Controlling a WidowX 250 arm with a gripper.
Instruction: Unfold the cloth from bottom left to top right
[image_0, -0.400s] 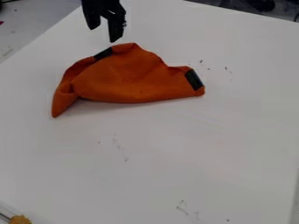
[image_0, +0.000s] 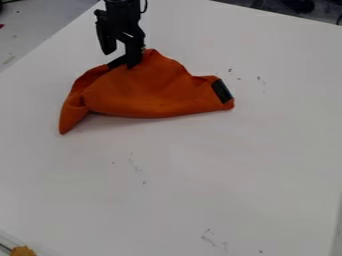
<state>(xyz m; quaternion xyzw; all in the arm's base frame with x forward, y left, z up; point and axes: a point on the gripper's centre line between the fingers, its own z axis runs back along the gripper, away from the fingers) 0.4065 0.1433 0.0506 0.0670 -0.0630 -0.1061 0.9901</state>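
Observation:
The black gripper (image_0: 120, 60) hangs from the top edge, left of centre, over the upper edge of the cloth. It is open, its two fingers spread apart; the right fingertip overlaps the cloth's dark patch, and the left one is above the white surface just beyond the cloth. The orange cloth (image_0: 150, 92) lies crumpled and folded in the upper left half of the table, with a narrow corner pointing down at its left end and a black patch at its right end. Whether the right finger touches the fabric, I cannot tell.
The white table (image_0: 200, 175) has small dark marks on it. A yellowish object (image_0: 23, 251) is at the bottom left corner. Dark items stand beyond the table's far edge at the top right.
The gripper has come down in the view, from above the cloth to its upper edge, with its fingers still apart. The cloth looks unmoved.

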